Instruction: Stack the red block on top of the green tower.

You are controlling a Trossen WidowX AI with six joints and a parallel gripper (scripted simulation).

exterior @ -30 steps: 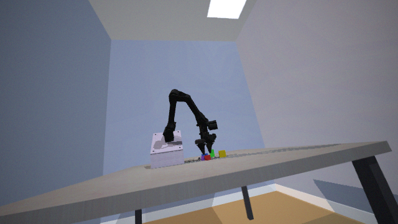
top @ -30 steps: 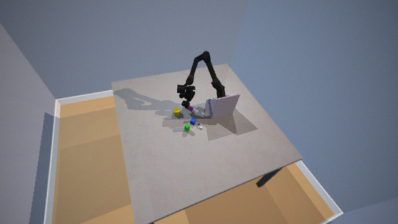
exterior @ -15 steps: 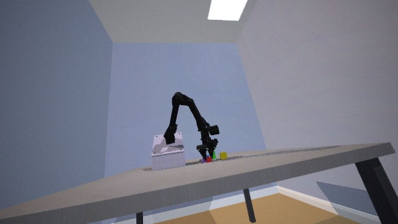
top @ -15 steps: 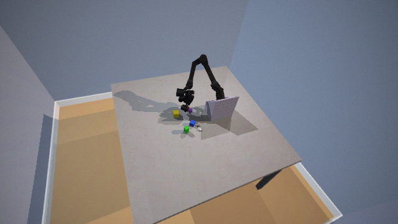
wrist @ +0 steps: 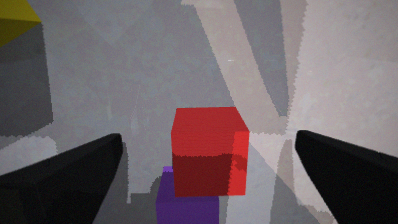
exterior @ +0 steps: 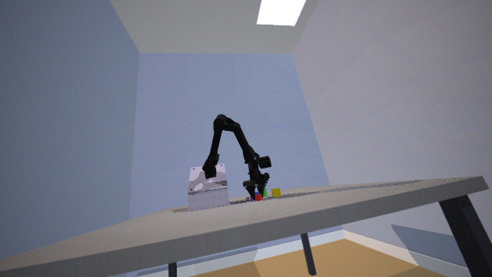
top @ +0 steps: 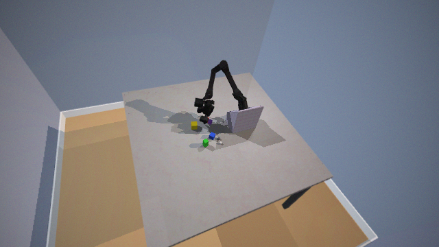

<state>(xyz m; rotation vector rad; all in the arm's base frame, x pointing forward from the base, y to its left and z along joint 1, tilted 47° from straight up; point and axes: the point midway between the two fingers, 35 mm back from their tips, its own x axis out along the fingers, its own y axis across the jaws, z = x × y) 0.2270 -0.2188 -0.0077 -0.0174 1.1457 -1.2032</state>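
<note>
The red block (wrist: 209, 150) (exterior: 258, 197) stands on the table, between and a little beyond the spread fingertips in the wrist view. In the top view it is almost wholly hidden behind the gripper. My gripper (wrist: 209, 140) (exterior: 257, 195) is open, low over the table, with one finger to each side of the red block and nothing held. The green tower (top: 206, 143) (exterior: 264, 192) stands upright in front of the arm, away from the gripper. In the exterior view it is partly hidden behind a finger.
A purple block (wrist: 187, 212) (top: 210, 121) sits close against the red block. A yellow block (top: 194, 125) (exterior: 276, 192) (wrist: 15, 22) stands to the side. A blue block (top: 212, 136) and small grey bits (top: 221, 143) lie near the green tower. A pale slanted box (top: 247, 119) (exterior: 207, 199) stands by the arm's base.
</note>
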